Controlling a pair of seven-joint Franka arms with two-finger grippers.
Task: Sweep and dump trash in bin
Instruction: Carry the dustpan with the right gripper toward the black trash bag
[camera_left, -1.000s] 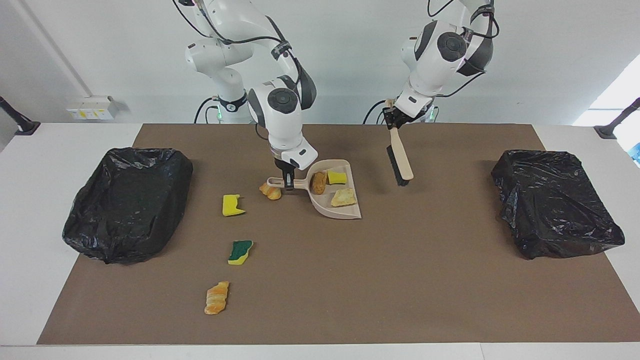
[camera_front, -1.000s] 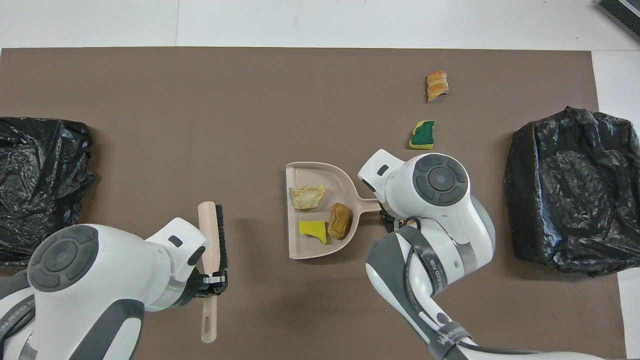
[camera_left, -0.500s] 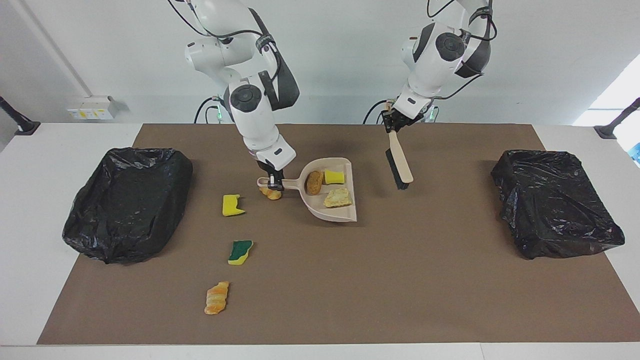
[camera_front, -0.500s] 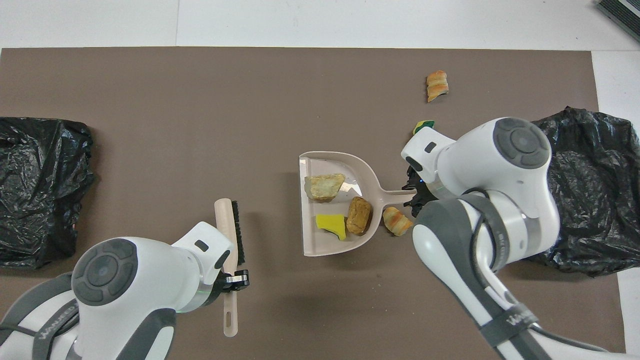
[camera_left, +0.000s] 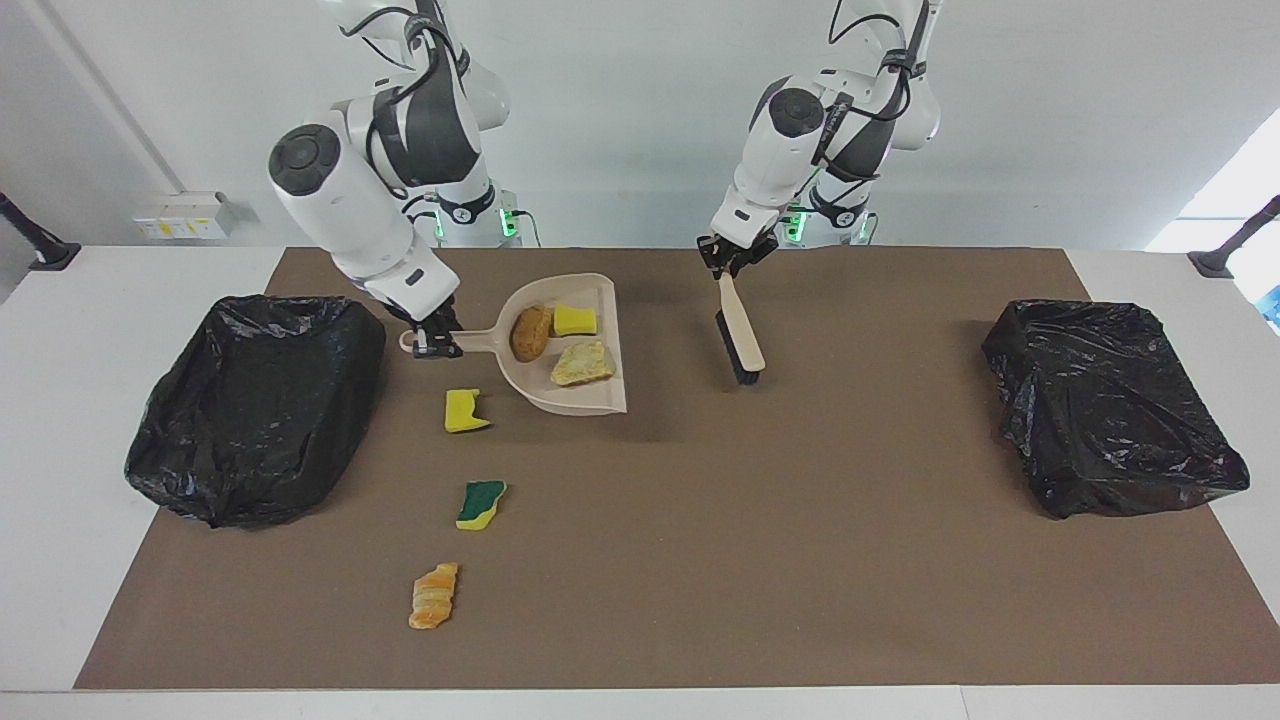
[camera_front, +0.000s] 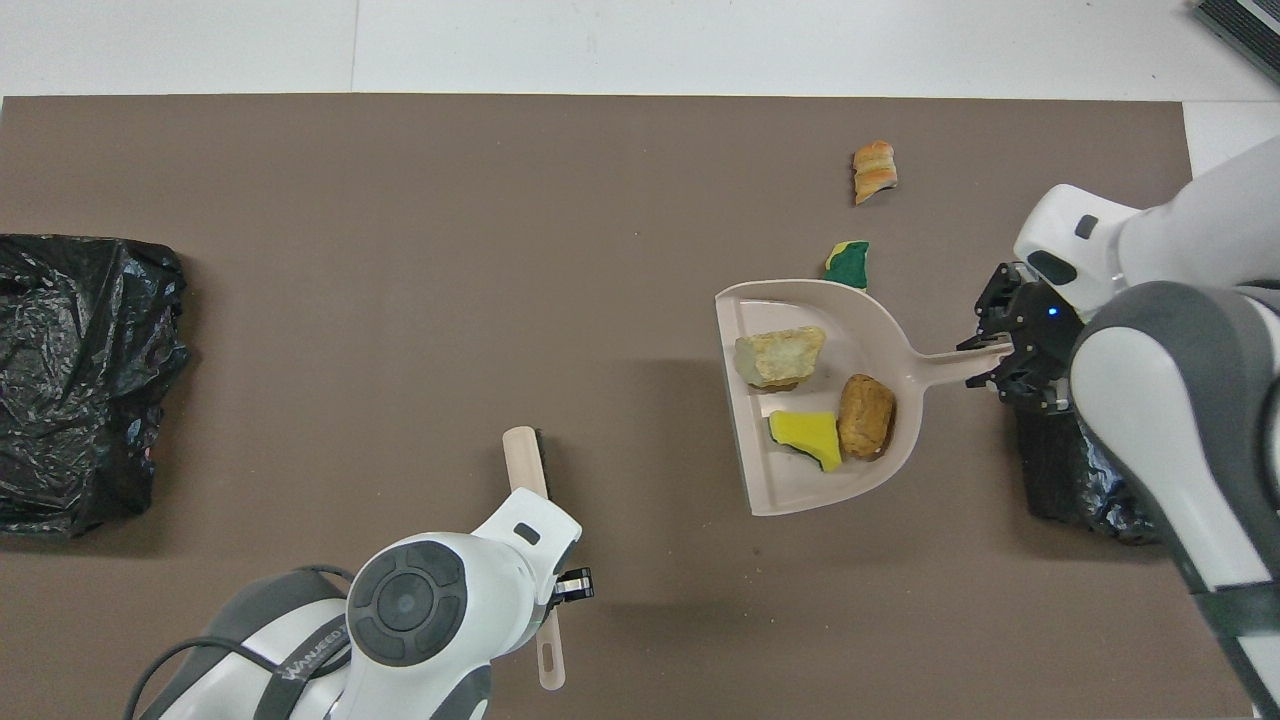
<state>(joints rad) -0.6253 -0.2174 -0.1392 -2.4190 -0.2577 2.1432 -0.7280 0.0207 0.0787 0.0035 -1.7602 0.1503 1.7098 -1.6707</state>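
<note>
Right gripper (camera_left: 437, 345) clamped on the handle of the dustpan (camera_left: 590, 400), pan raised off the mat (camera_left: 800, 560), level, beside the bin (camera_left: 255, 405) at the right arm's end of the table. Three pieces of trash carried in the pan: brown bread lump (camera_left: 530, 332), rounded and crusty; yellow sponge chunk (camera_left: 574, 320), blocky; pale bread piece (camera_left: 582, 364), ragged, yellowish with a greenish tinge. Three more loose on the mat: notched yellow sponge (camera_left: 465, 410) just below the pan in the facing view; green-topped sponge (camera_left: 481, 503) with yellow underside, farther from the robots; orange-striped croissant piece (camera_left: 434, 595) farthest out. Seventh piece not located, possibly hidden under the pan.

Left gripper (camera_left: 733, 260) clenched on the brush (camera_left: 741, 335) by its handle end, brush hanging tilted over the mat, bristles down, apparently clear of the surface. Second bin (camera_left: 1110, 405) at the left arm's end, black-lined.
</note>
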